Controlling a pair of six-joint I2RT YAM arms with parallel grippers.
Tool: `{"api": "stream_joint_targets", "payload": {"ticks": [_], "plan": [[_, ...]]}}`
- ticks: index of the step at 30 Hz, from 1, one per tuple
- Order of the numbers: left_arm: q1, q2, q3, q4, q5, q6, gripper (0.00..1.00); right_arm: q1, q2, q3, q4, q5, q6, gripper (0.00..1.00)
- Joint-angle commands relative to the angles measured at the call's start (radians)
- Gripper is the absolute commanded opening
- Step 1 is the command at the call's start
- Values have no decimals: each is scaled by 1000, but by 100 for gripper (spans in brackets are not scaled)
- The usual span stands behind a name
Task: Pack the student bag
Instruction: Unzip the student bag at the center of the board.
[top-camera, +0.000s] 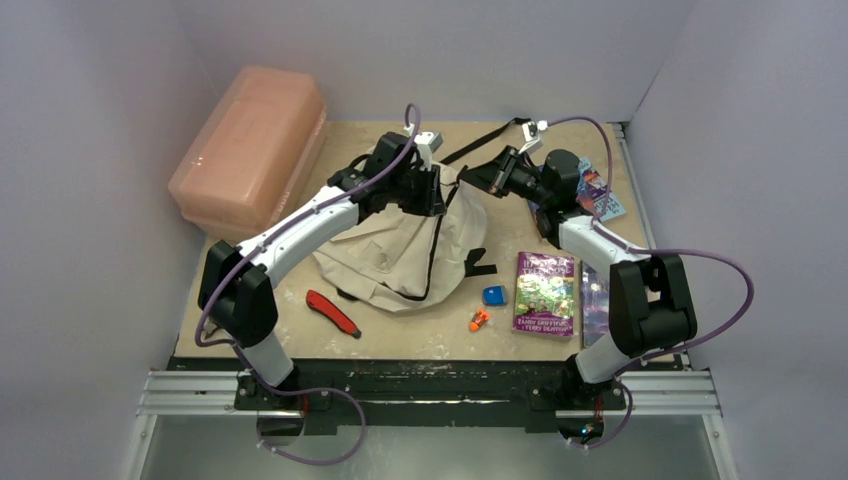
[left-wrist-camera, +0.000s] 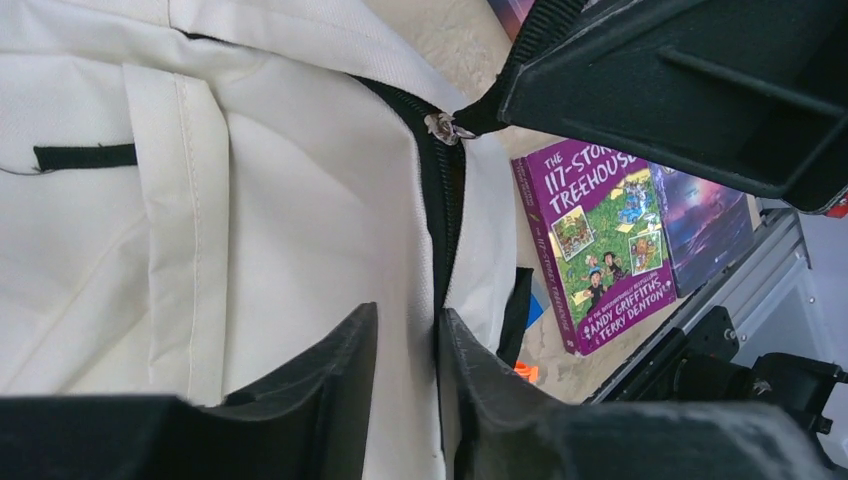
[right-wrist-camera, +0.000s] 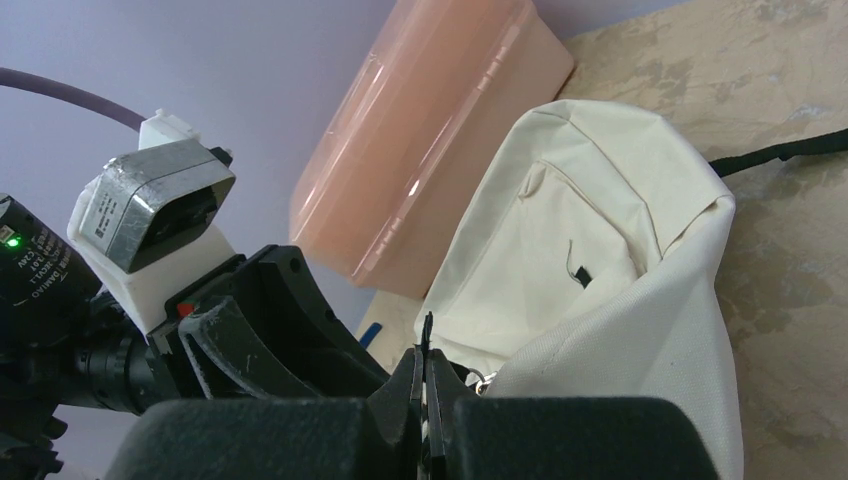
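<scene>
1. Bag (top-camera: 400, 255) is lying mid-desk (top-camera: 420, 335), its top rising between both claws, with a pink box (top-camera: 250, 140) at the far left.
2. Left claw (left-wrist-camera: 408, 365) is pinching the bag's cloth at the zip (left-wrist-camera: 440, 200), fingers nearly together, it seems.
3. Right claw (right-wrist-camera: 428, 378) is clamping the black zip pull (left-wrist-camera: 478, 113), fingers together.
4. Purple book (top-camera: 545, 292) is lying right of the bag, and a red cutter (top-camera: 332, 312) is sitting at its near left.
</scene>
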Motion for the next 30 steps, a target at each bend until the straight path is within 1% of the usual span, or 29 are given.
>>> {"api": "stream_joint_targets", "payload": {"ticks": [1,2,3,6,10,15,21,25,30], "plan": [[-1,-7,56,-16,-16,9,17,8,-36,42,66,-18,14,0],[-1,-11,60,-30,-21,19,3,8,-33,45,66,-16,19,0],[-1,-17,62,-43,-27,28,0,8,-32,43,70,-16,25,0],[-3,-77,34,-57,-61,66,0,8,-41,43,38,2,-1,0],[-12,-216,-62,-31,-126,97,0,3,-41,64,-61,62,-41,0],[-13,-329,-87,-56,-169,140,0,-13,34,126,-78,82,-20,0],[-14,-372,-59,-111,-154,172,0,-16,181,258,-90,95,-8,0],[-14,-395,-65,-99,-154,181,0,-18,308,387,-150,114,-28,0],[-15,-410,-48,-93,-137,186,0,-19,420,530,-231,159,-65,0]]}}
